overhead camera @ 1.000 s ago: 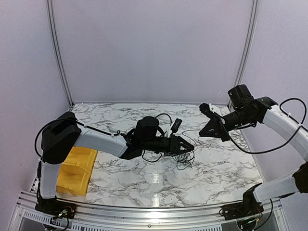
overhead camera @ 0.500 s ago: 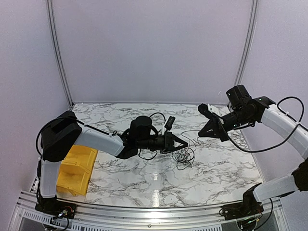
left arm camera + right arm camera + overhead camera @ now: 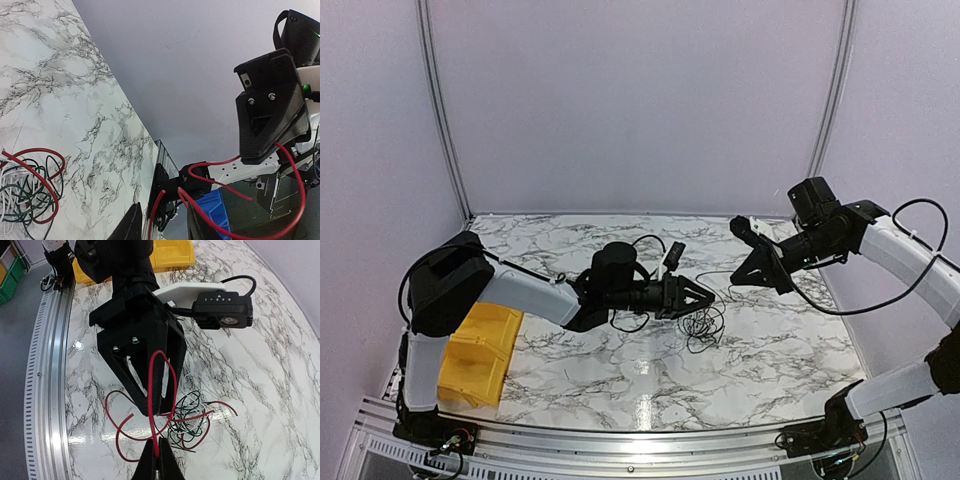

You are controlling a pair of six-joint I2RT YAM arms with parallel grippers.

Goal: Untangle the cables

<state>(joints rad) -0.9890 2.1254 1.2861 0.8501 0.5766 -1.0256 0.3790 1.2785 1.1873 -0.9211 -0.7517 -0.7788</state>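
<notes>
The right tool has its fingers pressed together on a red cable. The cable rises straight from the tips, arcs over, and comes down at the tip of the left tool. The left tool's fingers are partly open around that same red cable, and more red strands fan out from there.

In the top view the two tools face each other tip to tip, near but apart, with the right one at 2 o'clock of the left. Both are held above the marble worktop. In the right wrist view, the left wrist camera on its white bracket juts out at 1 o'clock of the left tool. A yellow bin sits well apart at 8 o'clock, beside the left arm.

The cables lie in a loose tangle on the worktop at 6 o'clock of the left tool's tip. They are thin red, green, white and black loops crossing one another, with the red loops spreading widest.
</notes>
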